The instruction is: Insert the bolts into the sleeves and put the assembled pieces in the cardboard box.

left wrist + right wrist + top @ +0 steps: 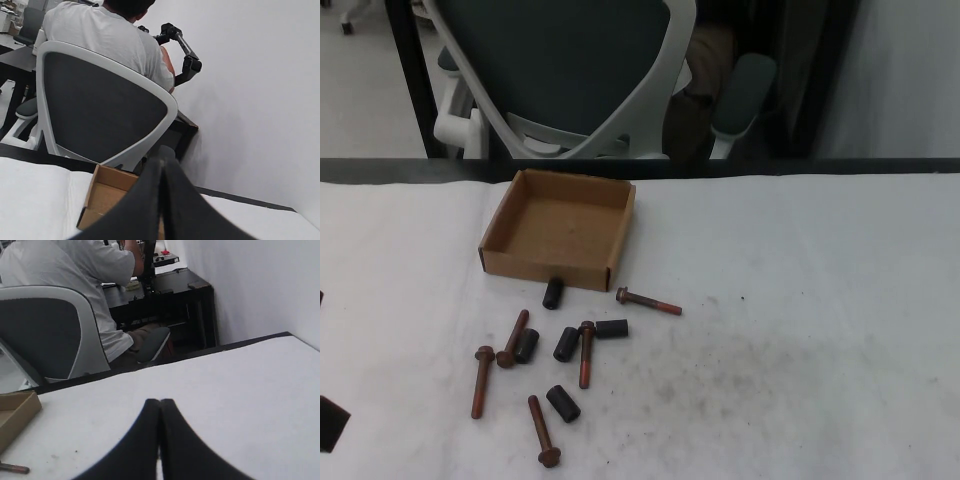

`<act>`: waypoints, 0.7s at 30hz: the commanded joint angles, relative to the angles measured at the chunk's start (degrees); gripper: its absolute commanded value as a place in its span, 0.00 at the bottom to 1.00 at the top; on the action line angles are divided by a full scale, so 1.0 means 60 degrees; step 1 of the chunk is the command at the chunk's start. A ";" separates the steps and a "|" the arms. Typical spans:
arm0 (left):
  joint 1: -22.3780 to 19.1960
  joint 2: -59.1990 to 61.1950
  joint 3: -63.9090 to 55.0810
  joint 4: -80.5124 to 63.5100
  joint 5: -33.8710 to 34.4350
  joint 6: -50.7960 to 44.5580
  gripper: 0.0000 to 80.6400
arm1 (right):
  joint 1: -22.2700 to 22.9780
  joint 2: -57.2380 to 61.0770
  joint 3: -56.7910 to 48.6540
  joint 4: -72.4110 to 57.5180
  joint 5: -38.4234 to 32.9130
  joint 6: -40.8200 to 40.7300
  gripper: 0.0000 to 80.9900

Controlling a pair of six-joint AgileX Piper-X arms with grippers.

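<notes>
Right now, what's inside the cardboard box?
Only bare floor shows in the cardboard box; the bolts and sleeves lie outside it. Its near wall hides a thin strip of floor.

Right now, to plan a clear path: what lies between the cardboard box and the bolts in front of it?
High view: one black sleeve by the cardboard box front wall; otherwise bare bench.

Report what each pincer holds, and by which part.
Nothing is held. The left pincer and the right pincer are both shut empty; bolts and sleeves lie loose on the bench.
</notes>
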 commanded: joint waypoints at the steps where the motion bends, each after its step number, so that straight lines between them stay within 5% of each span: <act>1: -0.0042 0.0068 -0.0115 -0.0106 -0.0104 -0.0004 0.01 | -0.0006 0.0005 -0.0095 -0.0149 -0.0550 0.0574 0.00; 8: -0.0042 0.0068 -0.0115 0.0035 0.1561 -0.0069 0.01 | -0.0006 0.0161 -0.0095 -0.0021 -0.4597 -0.0038 0.00; 21: -0.0042 0.1150 -0.0539 0.3109 0.1542 0.0734 0.01 | 0.0052 0.3181 -0.0794 0.0273 -0.6091 -0.0227 0.00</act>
